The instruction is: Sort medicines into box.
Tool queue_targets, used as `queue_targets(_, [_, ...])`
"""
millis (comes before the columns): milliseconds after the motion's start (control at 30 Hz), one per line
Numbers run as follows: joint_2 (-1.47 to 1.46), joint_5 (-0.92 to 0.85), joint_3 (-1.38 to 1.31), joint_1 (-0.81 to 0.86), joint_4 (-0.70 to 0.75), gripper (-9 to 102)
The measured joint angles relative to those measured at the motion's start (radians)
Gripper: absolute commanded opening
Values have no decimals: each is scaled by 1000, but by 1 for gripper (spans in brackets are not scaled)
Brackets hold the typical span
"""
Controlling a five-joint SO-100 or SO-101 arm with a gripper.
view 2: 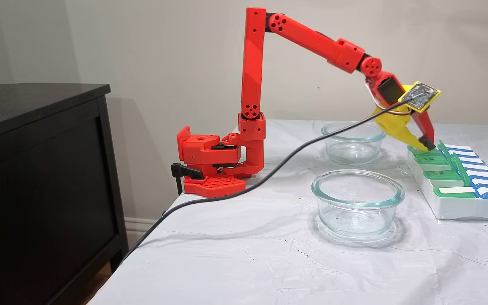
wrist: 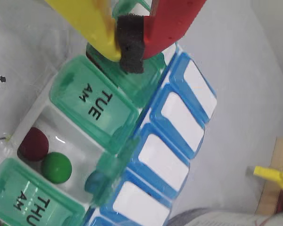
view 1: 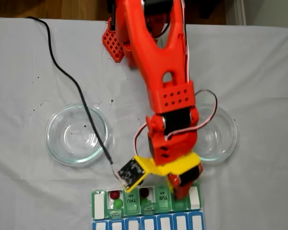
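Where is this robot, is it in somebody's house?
Probably a room in a home, not a factory. A white cloth covers the table, a black cabinet stands beside it against a plain wall, and wooden floor shows past the table.

The end effector (view 2: 427, 146) sits low at the pill box (view 2: 460, 203), its tips pressed together on a green lid (wrist: 132, 82), so little room remains at that cell, second from the end. Raised green lids (view 2: 460, 169) stand along the middle of the box as a low fence between the green row and the blue row (wrist: 179, 117). Two glass bowls (view 1: 77, 134) (view 1: 221, 136) flank the arm, with bare surface (view 2: 227, 254) between them. A black cable (view 1: 72, 86) trails across the cloth beside one bowl.
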Motion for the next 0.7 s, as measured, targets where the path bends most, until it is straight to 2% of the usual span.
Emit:
queue_targets(467, [37,-238,123,-20,-115,0])
queue_targets(567, [44,-236,133,-17,-132,0])
queue_targets(700, [107,-135,120,29,-101,0])
